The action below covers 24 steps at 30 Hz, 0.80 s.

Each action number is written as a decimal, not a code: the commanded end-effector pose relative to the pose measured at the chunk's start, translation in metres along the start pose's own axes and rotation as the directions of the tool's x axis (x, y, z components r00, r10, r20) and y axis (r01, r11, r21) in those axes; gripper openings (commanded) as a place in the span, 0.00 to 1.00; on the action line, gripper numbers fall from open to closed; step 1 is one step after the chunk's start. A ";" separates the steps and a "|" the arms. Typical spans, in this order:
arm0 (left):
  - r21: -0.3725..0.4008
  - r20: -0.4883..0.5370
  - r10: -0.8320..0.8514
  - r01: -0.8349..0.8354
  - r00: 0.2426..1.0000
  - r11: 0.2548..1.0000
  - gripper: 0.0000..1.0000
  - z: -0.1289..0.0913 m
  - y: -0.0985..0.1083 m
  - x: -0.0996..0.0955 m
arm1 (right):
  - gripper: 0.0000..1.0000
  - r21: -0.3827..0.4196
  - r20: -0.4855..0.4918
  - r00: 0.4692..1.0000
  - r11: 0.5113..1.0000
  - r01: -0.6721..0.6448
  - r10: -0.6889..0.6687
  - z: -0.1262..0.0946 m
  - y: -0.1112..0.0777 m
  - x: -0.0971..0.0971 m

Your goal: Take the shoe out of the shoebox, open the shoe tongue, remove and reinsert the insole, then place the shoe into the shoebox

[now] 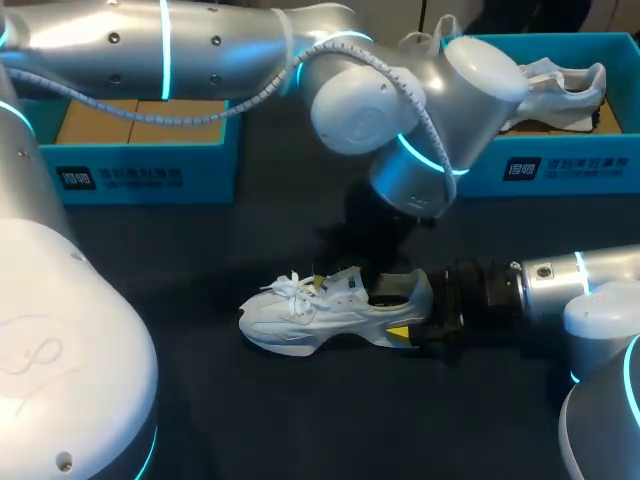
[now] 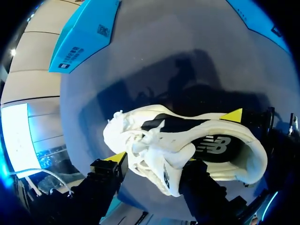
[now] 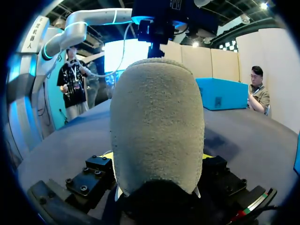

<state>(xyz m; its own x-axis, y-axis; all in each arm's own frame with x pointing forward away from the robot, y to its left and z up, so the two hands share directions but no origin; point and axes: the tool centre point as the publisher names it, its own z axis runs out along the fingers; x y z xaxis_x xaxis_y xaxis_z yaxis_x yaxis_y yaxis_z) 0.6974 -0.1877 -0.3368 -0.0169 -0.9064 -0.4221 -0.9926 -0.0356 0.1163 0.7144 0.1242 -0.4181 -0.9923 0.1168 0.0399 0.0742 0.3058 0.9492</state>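
The white shoe (image 1: 320,315) lies on its sole on the dark table (image 1: 260,420), toe toward my left and heel toward my right, well apart from both boxes; the right gripper (image 3: 157,157) comes in low from the right and pinches the heel, one yellow tip on each side of the collar, and in its own wrist view the grey heel rises directly ahead between its two dark fingers; the left arm reaches across from the upper left and points down over the shoe, so that the left gripper (image 2: 153,159) hangs above the laces and tongue, with the front of the shoe under it; whether it is pressed onto the tongue or merely straddles it I cannot tell; behind the shoe stand two blue shoeboxes, the left shoebox (image 1: 140,175) showing brown card inside, and the right shoebox (image 1: 560,165) holding a second white shoe (image 1: 560,85).
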 end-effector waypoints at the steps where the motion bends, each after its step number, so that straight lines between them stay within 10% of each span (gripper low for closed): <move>1: 0.010 -0.067 -0.006 0.006 0.998 1.000 0.49 -0.003 0.002 -0.017 | 0.00 0.008 -0.001 1.000 1.000 -0.001 0.001 0.003 0.001 0.001; 10: 0.016 -0.106 -0.012 0.014 0.994 1.000 0.38 -0.008 0.002 -0.017 | 0.00 0.008 -0.001 1.000 1.000 -0.001 0.001 0.003 0.001 0.001; 17: 0.014 -0.145 -0.019 0.021 0.989 1.000 0.00 -0.008 0.001 -0.017 | 0.00 0.008 -0.001 1.000 1.000 -0.001 0.001 0.003 0.001 0.001; 24: 0.015 -0.275 -0.001 0.006 0.961 1.000 0.00 -0.008 0.000 -0.031 | 0.00 0.008 -0.001 1.000 1.000 -0.001 0.001 0.003 0.001 0.001</move>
<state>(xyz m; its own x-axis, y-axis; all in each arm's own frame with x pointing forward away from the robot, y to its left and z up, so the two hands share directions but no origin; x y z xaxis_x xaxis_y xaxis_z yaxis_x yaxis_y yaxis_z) 0.7008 -0.1796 -0.3215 0.0122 -0.9574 -0.2886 -0.9931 -0.0452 0.1081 0.7144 0.1242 -0.4181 -0.9923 0.1168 0.0400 0.0742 0.3057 0.9492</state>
